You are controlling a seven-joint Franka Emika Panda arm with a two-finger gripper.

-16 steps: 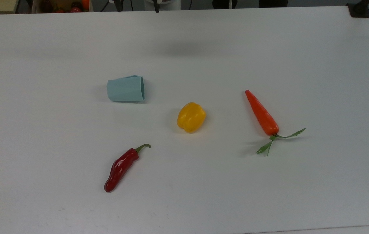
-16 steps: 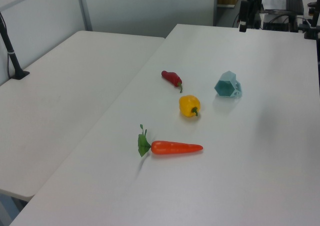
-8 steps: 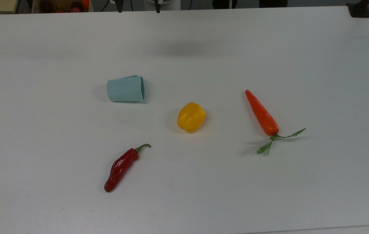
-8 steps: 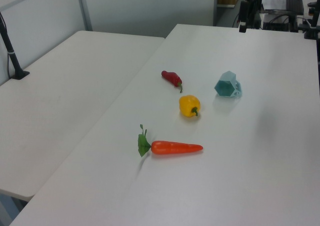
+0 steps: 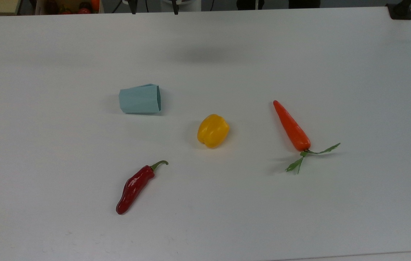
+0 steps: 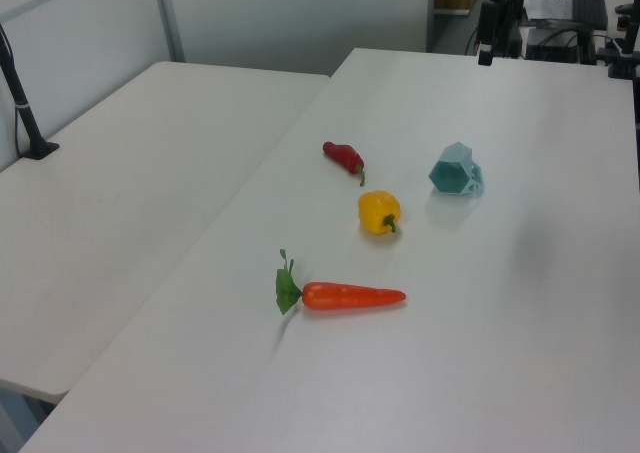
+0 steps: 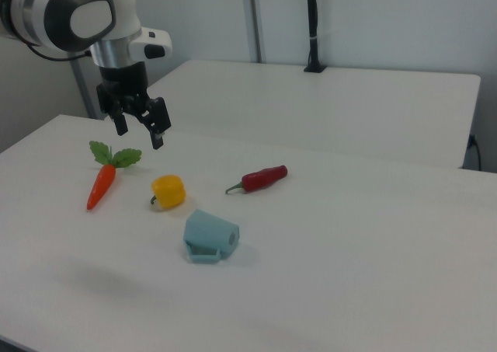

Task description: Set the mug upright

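The mug is pale blue-green and faceted, and it lies on its side on the white table, its mouth facing the top view's right. In the left view the mug shows its darker teal inside. In the right view the mug rests near the table's middle. My gripper hangs in the air well to the right view's upper left of it, above the carrot's leaves. It is open, with nothing between the fingers.
A yellow bell pepper sits just to the top view's right of the mug, a red chilli lies below it, and a carrot lies farther right. A second white table adjoins in the left view.
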